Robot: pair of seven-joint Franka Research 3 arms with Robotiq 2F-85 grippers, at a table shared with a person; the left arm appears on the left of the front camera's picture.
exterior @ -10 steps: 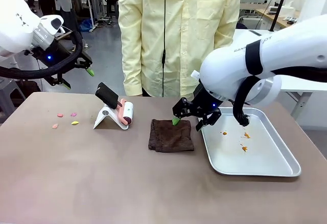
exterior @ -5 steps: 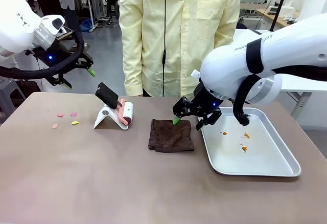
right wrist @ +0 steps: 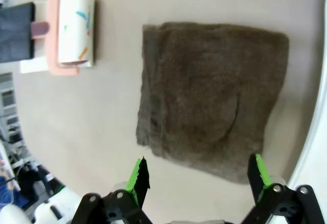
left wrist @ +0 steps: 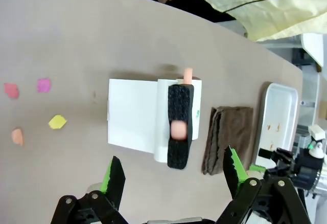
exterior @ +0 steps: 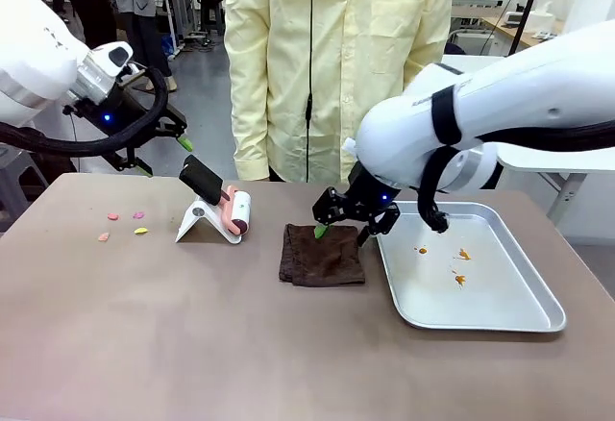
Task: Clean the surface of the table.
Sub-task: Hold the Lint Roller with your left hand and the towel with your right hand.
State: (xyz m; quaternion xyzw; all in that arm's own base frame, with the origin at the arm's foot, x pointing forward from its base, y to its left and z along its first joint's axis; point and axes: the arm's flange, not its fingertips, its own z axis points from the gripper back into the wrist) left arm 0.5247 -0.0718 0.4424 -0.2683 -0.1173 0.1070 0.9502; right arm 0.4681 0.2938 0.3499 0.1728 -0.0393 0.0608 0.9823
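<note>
The right hand (exterior: 343,233) hangs over the far edge of a folded brown cloth (exterior: 322,256), fingers wide apart and holding nothing. In the wrist view the right hand (right wrist: 199,175) spans nearly the whole cloth (right wrist: 214,96).

A steel tray (exterior: 500,301) lies just right of the cloth and holds a few orange crumbs (exterior: 459,267).

The left hand (exterior: 163,155) hovers at the far left, also wide open and empty, above a lint roller (exterior: 237,211) propped on a white stand (exterior: 197,221). Small coloured scraps (exterior: 120,224) lie on the worktop (exterior: 192,344) left of the stand. The brown worktop spans the whole foreground.

**Risks:**
- The fingers may catch only the cloth's top fold, so that it unfolds or slips free.
- A grasp drifting right could strike the tray rim and shake the crumbs out.
- A sideways knock from the left hand could tip the roller off its stand.
- A person (exterior: 336,56) stands close behind, within reach of a wide sweep.
</note>
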